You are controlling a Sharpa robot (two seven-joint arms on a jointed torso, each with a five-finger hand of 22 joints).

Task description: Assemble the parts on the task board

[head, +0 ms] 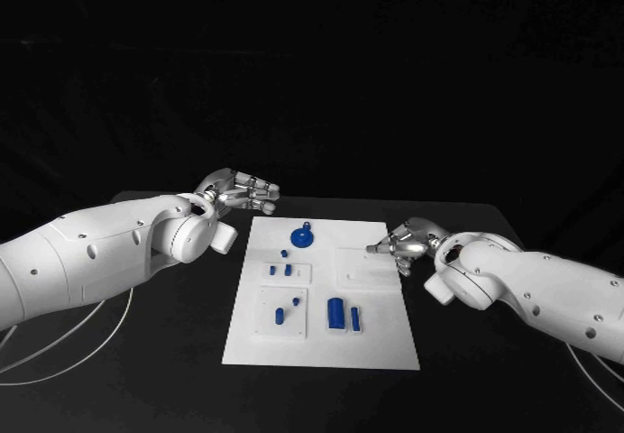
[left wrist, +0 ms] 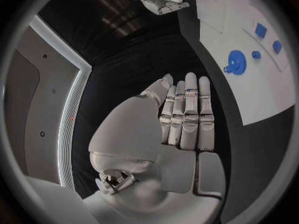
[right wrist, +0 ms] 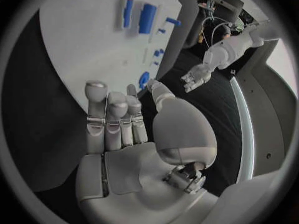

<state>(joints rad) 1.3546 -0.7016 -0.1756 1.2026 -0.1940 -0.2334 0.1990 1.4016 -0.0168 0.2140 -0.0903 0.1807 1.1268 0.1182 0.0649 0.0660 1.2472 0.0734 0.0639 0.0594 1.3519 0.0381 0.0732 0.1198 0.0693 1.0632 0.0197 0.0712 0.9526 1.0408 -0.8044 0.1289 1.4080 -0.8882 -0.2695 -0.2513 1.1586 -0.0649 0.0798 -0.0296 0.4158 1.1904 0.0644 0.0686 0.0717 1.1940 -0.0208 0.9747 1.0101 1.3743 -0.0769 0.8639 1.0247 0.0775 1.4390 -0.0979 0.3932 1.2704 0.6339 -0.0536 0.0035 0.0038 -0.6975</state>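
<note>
Desk [head: 169,361]: black, carries the white task board [head: 377,347] in the middle, long side running away from the robot.
Left hand [head: 241,191]: hovers off the board's far-left corner, above the desk, not touching the board. Fingers [left wrist: 190,112] straight and side by side, thumb out to the side; nothing in it.
Right hand [head: 399,244]: at the board's right edge, about halfway along, over the raised white square there. Whether it touches the board: can't tell. Fingers [right wrist: 106,119] partly curled, palm bare, holding nothing.
Round blue part [head: 302,238]: disc w/ a small loop on top, far end of board, left of centre; nearest part to left hand but apart from it.
Small blue parts [head: 281,269]: two tiny ones side by side on a raised pad just nearer than the disc; one more tiny bit [head: 286,253] between them and the disc.
Blue peg [head: 279,316]: on the lower left pad, w/ a smaller piece [head: 297,301] just beyond it.
Big blue block [head: 335,311]: upright-looking bar, near middle of board, robot's side; thin blue bar [head: 355,317] just right of it.
Both hands: well apart, one each side of the board.
</note>
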